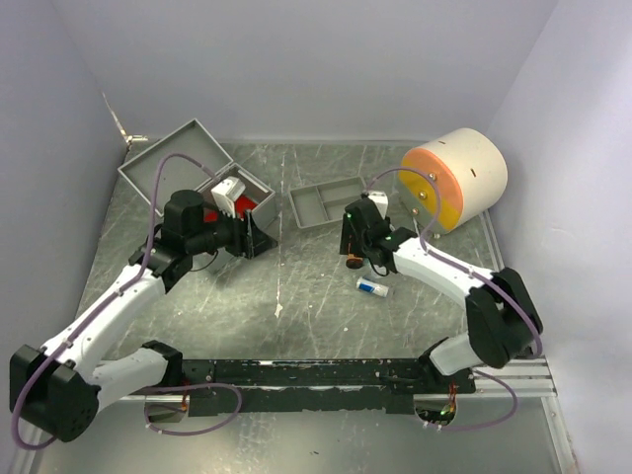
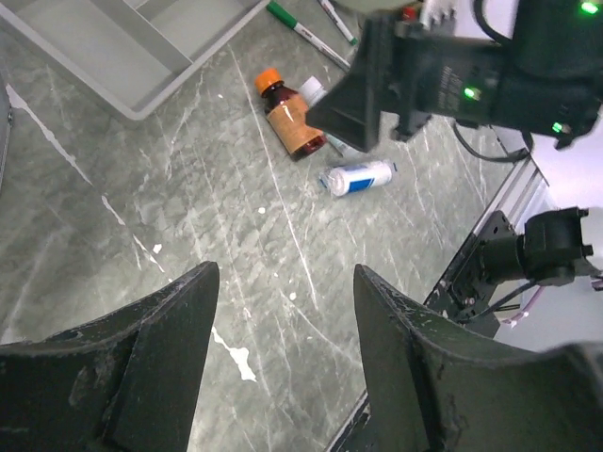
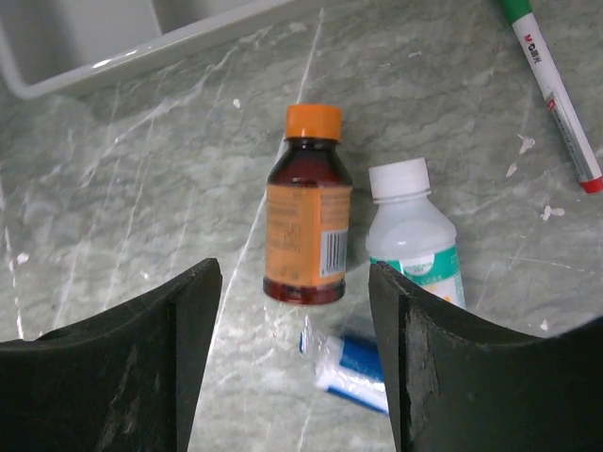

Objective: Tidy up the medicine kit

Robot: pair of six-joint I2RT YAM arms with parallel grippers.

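While both pincers stand apart and empty, step: we judge it is picking up the loose medicines.
Right gripper [image 3: 294, 367]: jaws wide, above the small brown bottle with orange cap [image 3: 306, 221], lying at frame centre.
Left gripper [image 2: 283, 363]: jaws wide, holding nothing.
Medicine kit: silvery-grey rectangular metal case [image 1: 163, 158], lid open, upper left of the top view.
Next: we think it must lower, close on the bottle body and carry it to the case.

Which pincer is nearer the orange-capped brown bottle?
Right. The right pincer hangs open directly above the brown bottle; the left pincer, also open, sits well to its left, beside the medicine kit.
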